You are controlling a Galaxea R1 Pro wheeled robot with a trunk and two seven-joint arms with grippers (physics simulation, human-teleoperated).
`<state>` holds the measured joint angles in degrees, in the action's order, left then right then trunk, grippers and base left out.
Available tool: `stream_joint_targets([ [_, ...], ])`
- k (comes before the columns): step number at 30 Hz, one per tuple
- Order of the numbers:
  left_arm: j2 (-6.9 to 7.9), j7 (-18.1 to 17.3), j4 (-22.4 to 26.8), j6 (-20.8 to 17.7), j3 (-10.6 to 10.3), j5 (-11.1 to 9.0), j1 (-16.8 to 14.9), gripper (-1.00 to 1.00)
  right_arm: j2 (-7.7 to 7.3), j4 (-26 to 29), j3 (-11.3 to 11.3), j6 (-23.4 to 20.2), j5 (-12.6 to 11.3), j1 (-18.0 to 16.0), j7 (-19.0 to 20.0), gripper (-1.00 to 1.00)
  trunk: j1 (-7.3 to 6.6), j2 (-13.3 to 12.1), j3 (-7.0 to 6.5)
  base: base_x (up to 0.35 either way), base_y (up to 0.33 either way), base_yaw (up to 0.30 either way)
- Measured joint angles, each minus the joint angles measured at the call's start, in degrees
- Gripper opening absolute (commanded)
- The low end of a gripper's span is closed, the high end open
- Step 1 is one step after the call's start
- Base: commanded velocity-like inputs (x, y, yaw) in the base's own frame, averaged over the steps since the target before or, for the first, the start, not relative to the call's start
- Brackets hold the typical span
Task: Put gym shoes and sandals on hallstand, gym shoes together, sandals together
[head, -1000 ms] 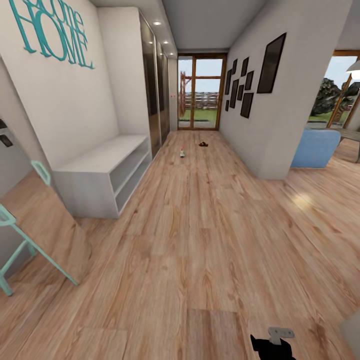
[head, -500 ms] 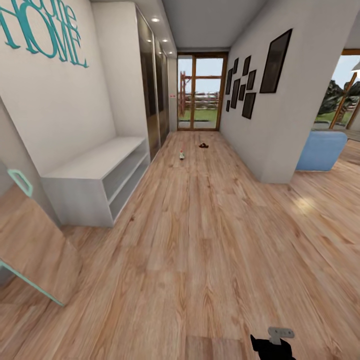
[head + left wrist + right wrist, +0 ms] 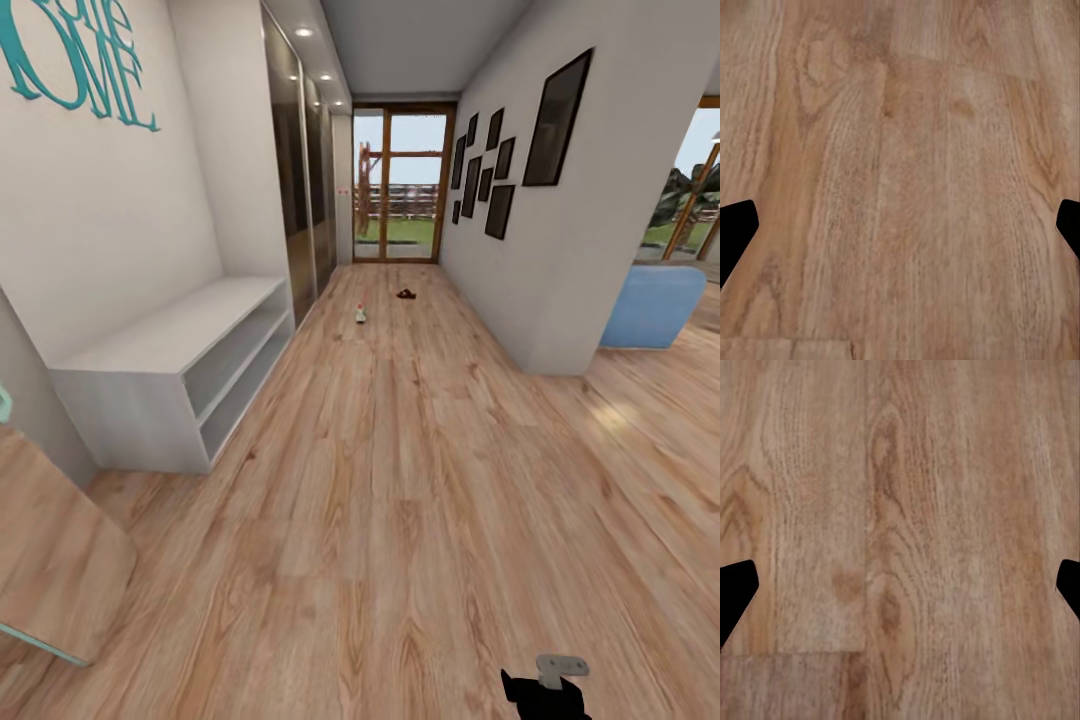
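Note:
Far down the corridor floor (image 3: 400, 480), a white gym shoe (image 3: 360, 314) with a red accent lies near the middle. A small dark brown sandal (image 3: 406, 294) lies a little beyond it, to its right. Both are too small to make out in detail, and their partners are hidden from me. The hallstand is the white bench on the left. My left gripper (image 3: 900, 232) is open over bare planks, its black fingertips (image 3: 735, 229) wide apart. My right gripper (image 3: 900, 592) is open in the same way above the floor, holding nothing.
A long plain white two-shelf bench (image 3: 170, 375) stands along the left wall. A leaning mirror (image 3: 50, 560) is at the near left. The right wall's corner (image 3: 560, 330) juts in, with a blue seat (image 3: 650, 305) behind it. Glass doors (image 3: 400, 185) close the far end.
The whole view has shifted as the robot rolls forward: bench and mirror slide left and nearer, the shoes sit slightly closer. The grippers hold their place in the picture.

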<state>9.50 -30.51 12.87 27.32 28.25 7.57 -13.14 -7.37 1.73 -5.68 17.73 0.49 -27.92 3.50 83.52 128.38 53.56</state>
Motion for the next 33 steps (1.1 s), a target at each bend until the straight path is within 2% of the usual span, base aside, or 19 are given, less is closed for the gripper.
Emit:
stream_joint_targets([
  [33, 0.00, 0.0, 0.0, 0.0, 0.0, 0.0, 0.0, 1.00, 0.02, 0.0, 0.0, 0.0, 0.0, 0.0, 0.0, 1.00, 0.00, 0.0, 0.00, 0.327, -0.107, 0.000],
])
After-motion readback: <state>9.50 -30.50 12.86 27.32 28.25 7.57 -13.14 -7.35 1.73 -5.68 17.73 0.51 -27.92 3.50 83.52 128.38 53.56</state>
